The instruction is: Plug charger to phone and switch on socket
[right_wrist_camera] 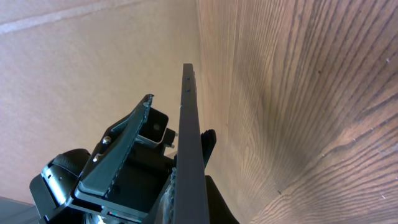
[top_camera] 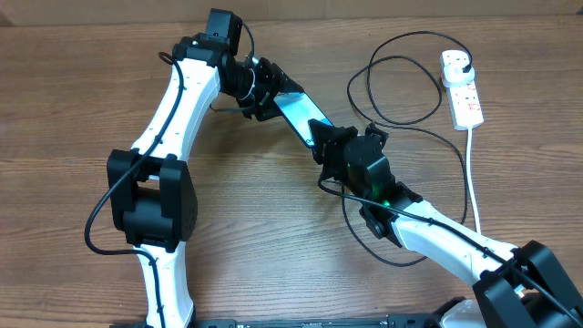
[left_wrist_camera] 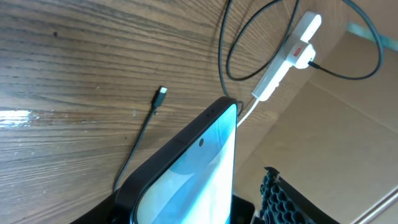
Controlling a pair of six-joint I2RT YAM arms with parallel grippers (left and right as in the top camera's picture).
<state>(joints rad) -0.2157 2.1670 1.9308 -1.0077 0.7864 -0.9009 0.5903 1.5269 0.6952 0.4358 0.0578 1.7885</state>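
The wooden table (top_camera: pixel 273 228) is carrying everything, and both arms are meeting above its 12 o'clock half. The left gripper (top_camera: pixel 262 89) is reaching in from 10 o'clock with its jaws open around the upper end of the phone (top_camera: pixel 293 111). The right gripper (top_camera: pixel 330 146) is coming from 5 o'clock and clamping the lower end. The phone is hanging tilted between them, clear of the wood, with its teal screen facing up. The socket (top_camera: pixel 462 87) is lying at 2 o'clock, well apart from the phone, its thick white cord (top_camera: pixel 474 173) trailing toward 5 o'clock. The charger (left_wrist_camera: pixel 142 137) is looping across the table between phone and socket, with its white plug (top_camera: pixel 462 62) sitting in the strip's far end. Its connector tip (left_wrist_camera: pixel 161 93) is lying free on the wood near the phone.
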